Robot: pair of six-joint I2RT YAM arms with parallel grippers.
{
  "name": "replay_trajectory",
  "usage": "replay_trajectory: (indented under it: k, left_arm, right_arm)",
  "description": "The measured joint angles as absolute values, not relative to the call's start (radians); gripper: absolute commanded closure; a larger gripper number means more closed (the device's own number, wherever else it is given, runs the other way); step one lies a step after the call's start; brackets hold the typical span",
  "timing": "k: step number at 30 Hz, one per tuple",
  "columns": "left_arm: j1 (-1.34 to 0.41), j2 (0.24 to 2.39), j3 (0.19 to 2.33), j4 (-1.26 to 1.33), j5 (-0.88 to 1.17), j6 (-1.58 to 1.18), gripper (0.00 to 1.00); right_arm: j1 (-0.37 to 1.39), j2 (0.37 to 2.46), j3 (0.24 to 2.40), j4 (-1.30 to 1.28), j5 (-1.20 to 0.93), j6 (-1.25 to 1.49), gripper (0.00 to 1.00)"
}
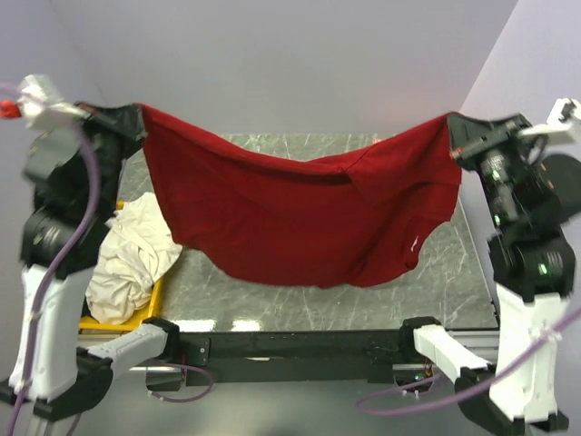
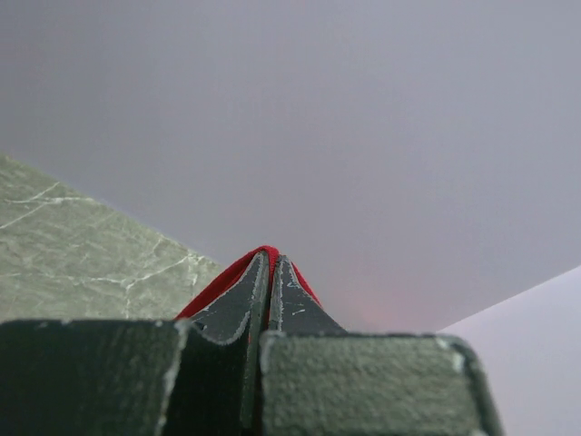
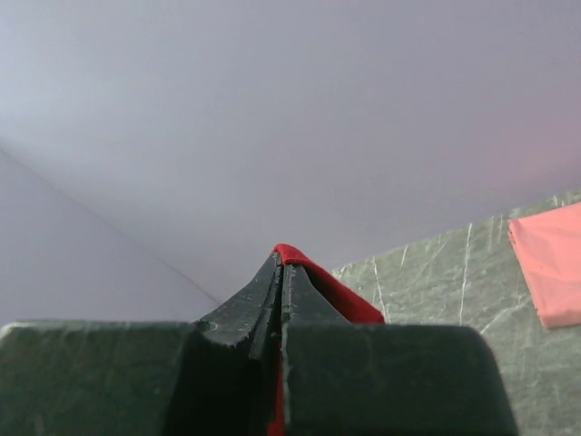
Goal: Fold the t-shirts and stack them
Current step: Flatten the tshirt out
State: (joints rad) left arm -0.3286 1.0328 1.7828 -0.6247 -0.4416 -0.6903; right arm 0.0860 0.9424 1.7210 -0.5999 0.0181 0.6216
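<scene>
A dark red t-shirt (image 1: 300,213) hangs spread in the air above the table, stretched between both arms and sagging in the middle. My left gripper (image 1: 138,113) is shut on its upper left corner; red cloth (image 2: 218,280) wraps over the closed fingertips in the left wrist view. My right gripper (image 1: 452,127) is shut on the upper right corner, with a red fold (image 3: 340,291) over its tips. A cream-white t-shirt (image 1: 132,259) lies crumpled in the yellow bin. A salmon-pink t-shirt (image 3: 549,263) lies flat on the table in the right wrist view.
The yellow bin (image 1: 113,321) stands at the table's left edge under the left arm. The green marble table (image 1: 363,304) runs below the hanging shirt. Grey walls close in behind and at the right.
</scene>
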Motion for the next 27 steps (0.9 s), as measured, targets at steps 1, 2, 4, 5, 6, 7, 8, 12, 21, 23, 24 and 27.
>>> replay_trajectory:
  k: [1,2,4,5,6,7,8,12,21,23,24,27]
  left_arm:
    - [-0.329,1.057,1.773,-0.598,-0.442,-0.684,1.0]
    - [-0.329,1.08,1.766,-0.577,-0.442,-0.678,0.99]
    - [-0.327,1.152,1.761,-0.526,-0.442,-0.664,1.0]
    - [-0.323,1.19,1.766,-0.501,-0.441,-0.657,1.0]
    - [-0.316,1.239,1.775,-0.476,-0.438,-0.648,0.99]
    - [-0.304,1.3,1.799,-0.458,-0.429,-0.642,1.0]
    - [-0.291,1.357,1.827,-0.439,-0.417,-0.638,1.0]
    - [-0.211,1.636,2.056,-0.414,-0.331,-0.632,1.0]
    - [-0.031,1.841,2.321,-0.296,-0.099,-0.694,1.0]
    - [-0.014,1.777,2.246,-0.263,-0.081,-0.7,1.0]
    - [-0.012,1.737,2.197,-0.237,-0.074,-0.701,1.0]
    - [-0.015,1.615,2.045,-0.194,-0.051,-0.702,1.0]
  right_arm:
    - [0.085,0.971,1.723,-0.583,0.014,0.618,1.0]
    - [0.084,0.995,1.723,-0.571,0.01,0.616,1.0]
    - [0.077,1.06,1.723,-0.536,-0.003,0.616,1.0]
    - [0.073,1.095,1.723,-0.512,-0.011,0.616,1.0]
    - [0.07,1.133,1.725,-0.49,-0.018,0.616,1.0]
    - [0.065,1.176,1.738,-0.47,-0.026,0.616,1.0]
    - [0.06,1.228,1.759,-0.446,-0.037,0.616,1.0]
    - [0.03,1.471,1.922,-0.387,-0.085,0.627,1.0]
    - [-0.054,1.737,2.328,-0.297,-0.176,0.693,1.0]
    - [-0.067,1.649,2.231,-0.246,-0.177,0.698,1.0]
    - [-0.07,1.598,2.164,-0.216,-0.176,0.698,1.0]
    - [-0.073,1.41,1.925,-0.154,-0.174,0.698,1.0]
